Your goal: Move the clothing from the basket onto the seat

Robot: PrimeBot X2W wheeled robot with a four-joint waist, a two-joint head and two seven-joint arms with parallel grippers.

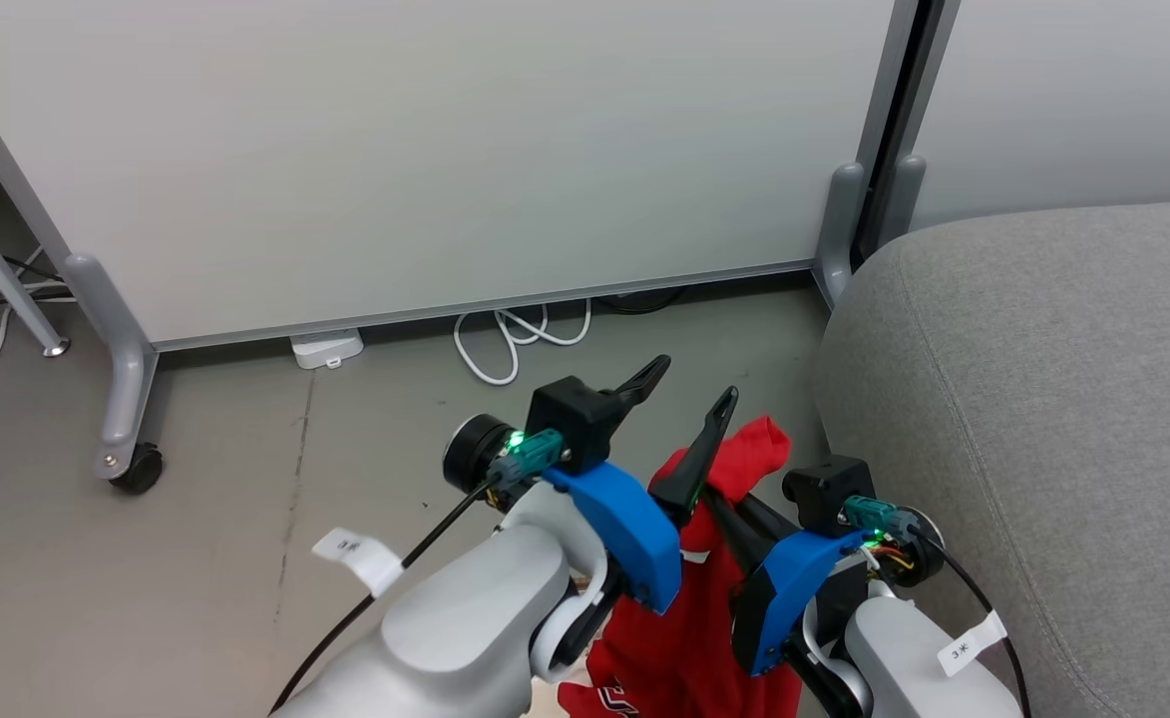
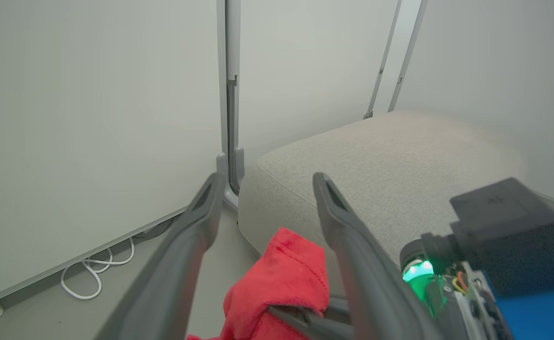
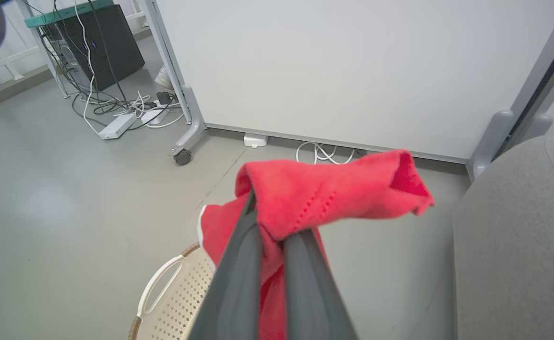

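Note:
A bright red piece of clothing (image 1: 756,446) hangs from my right gripper (image 1: 722,504), which is shut on it just left of the seat (image 1: 1043,399). In the right wrist view the clothing (image 3: 333,193) drapes over the closed fingertips (image 3: 258,222), above the cream basket (image 3: 173,302) at the bottom edge. My left gripper (image 1: 686,392) stands open right beside the cloth with nothing between its fingers. The left wrist view shows those open fingers (image 2: 206,203) spread above the red clothing (image 2: 281,278), with the grey seat (image 2: 399,160) beyond.
A white partition panel (image 1: 445,150) on grey castor feet (image 1: 131,459) stands behind. White cables (image 1: 515,339) and a power strip (image 1: 325,349) lie at its base. A black box with more cables (image 3: 97,42) sits farther left. Grey floor (image 1: 195,558) lies open on my left.

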